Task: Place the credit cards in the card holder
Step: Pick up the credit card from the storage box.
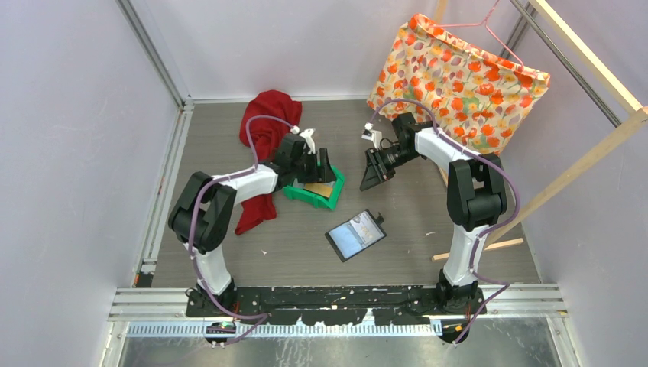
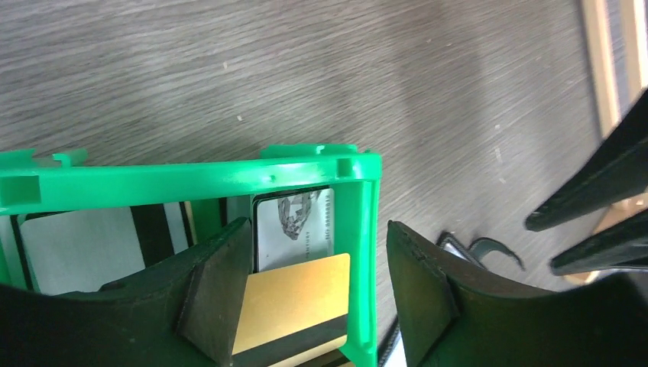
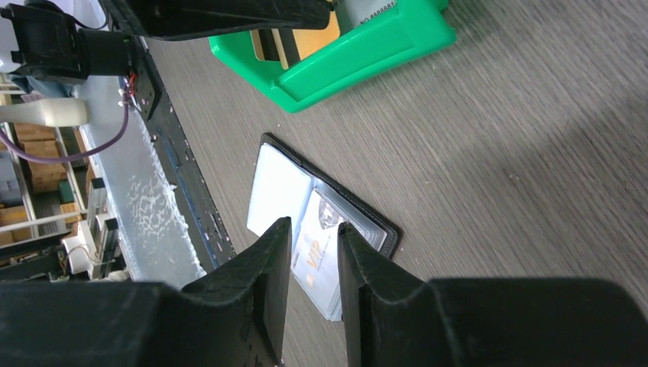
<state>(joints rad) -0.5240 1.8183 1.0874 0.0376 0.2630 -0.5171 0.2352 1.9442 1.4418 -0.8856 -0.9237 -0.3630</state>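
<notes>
The credit cards lie in a green bin (image 1: 309, 195). In the left wrist view a yellow-orange card with a black stripe (image 2: 294, 294) lies over a grey-white card (image 2: 294, 222), with a white card (image 2: 76, 248) further left. My left gripper (image 2: 313, 283) is open and straddles the bin's right wall (image 2: 359, 252), one finger inside beside the yellow-orange card and one outside. The card holder (image 1: 356, 235) lies open on the table, with cards in its glossy pockets (image 3: 328, 229). My right gripper (image 3: 315, 237) is slightly open and empty, raised above the table with the holder showing between its fingers.
A red cloth (image 1: 264, 134) lies left of the bin, under the left arm. A floral cloth hangs from a hanger at the back right. Wooden sticks (image 1: 477, 248) lean and lie at the right. The right gripper's fingers (image 2: 596, 206) show beside the bin.
</notes>
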